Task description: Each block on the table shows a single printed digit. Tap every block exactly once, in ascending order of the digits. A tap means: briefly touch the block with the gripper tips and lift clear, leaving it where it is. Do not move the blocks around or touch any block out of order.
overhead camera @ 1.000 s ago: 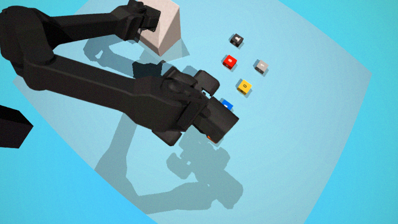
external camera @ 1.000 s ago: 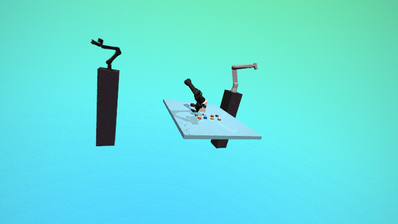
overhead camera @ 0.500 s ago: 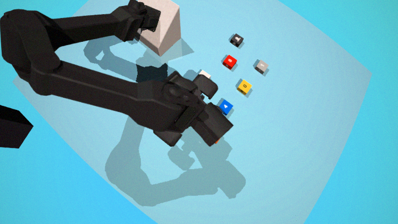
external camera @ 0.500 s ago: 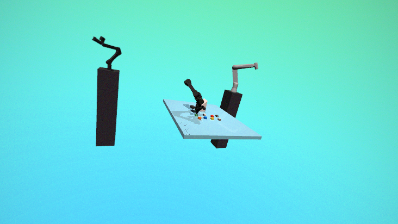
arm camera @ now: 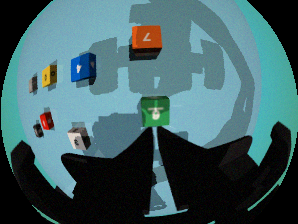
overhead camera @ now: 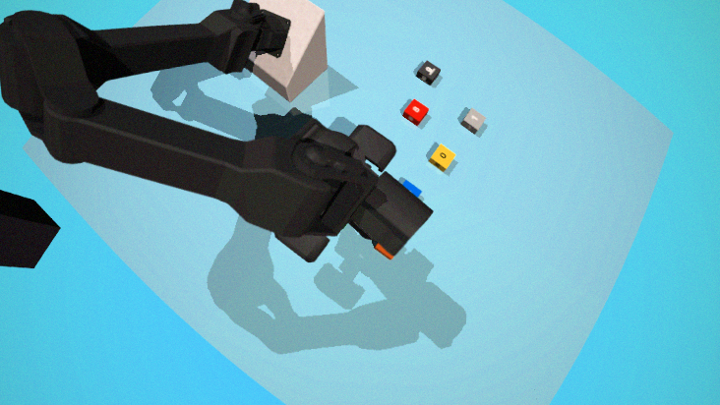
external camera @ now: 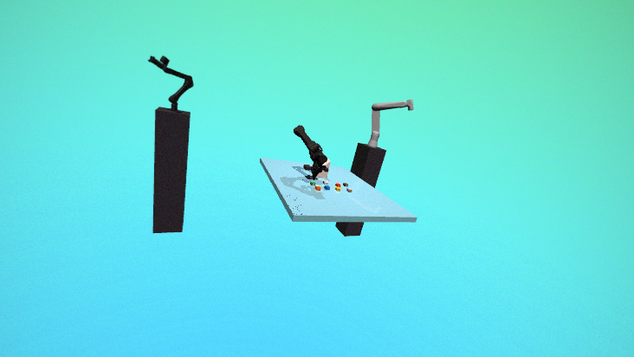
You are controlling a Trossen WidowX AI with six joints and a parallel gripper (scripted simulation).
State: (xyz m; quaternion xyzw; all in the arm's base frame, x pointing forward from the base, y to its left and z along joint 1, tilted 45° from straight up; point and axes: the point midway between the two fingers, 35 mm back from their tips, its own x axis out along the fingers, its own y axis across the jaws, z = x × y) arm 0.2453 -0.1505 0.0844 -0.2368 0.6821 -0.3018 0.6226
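Wrist view: end effector (arm camera: 154,131) closed, nothing gripped, tips just beside green block (arm camera: 155,112) (external camera: 313,183); best a light, straight-down touch, then vertical lift, no sideways drag.

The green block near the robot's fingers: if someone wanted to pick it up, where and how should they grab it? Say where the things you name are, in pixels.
Probably by two opposite upright sides, coming straight down from above. The green block (arm camera: 155,111) is a small, boxy shape resting on the table, with no handle showing. The gripper (arm camera: 154,131) looks nearly shut, so it would need opening first.
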